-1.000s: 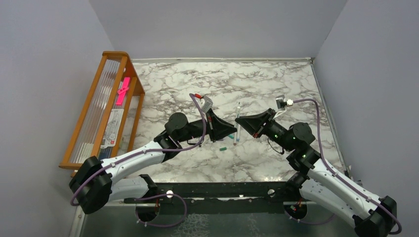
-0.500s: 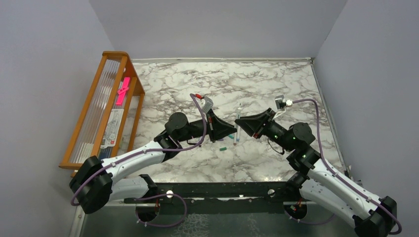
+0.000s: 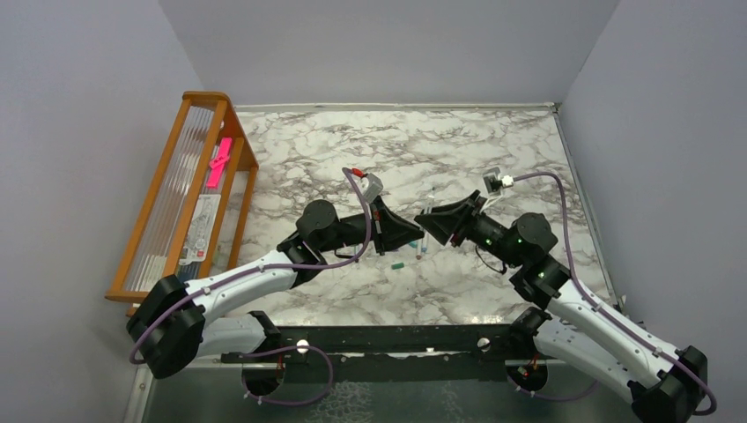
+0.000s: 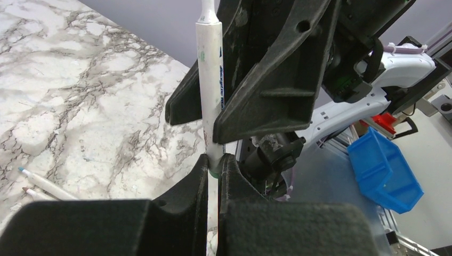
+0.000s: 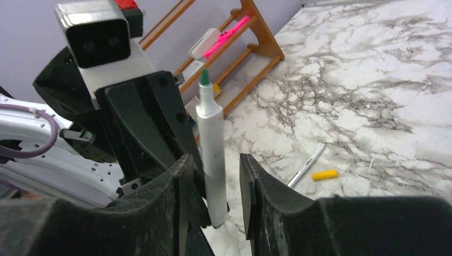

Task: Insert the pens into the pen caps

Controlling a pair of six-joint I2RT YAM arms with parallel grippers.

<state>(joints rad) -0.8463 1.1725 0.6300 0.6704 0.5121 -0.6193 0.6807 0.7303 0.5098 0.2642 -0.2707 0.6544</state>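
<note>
Marble worktop, pale walls. Left wrist view alone shows left fingers clenched on the pen. Right fingers: part open around it.

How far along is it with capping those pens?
Nothing looks finished. The left gripper is shut on one pen, the right gripper open around it. A yellow cap, a green cap and other pens lie loose on the table.
</note>
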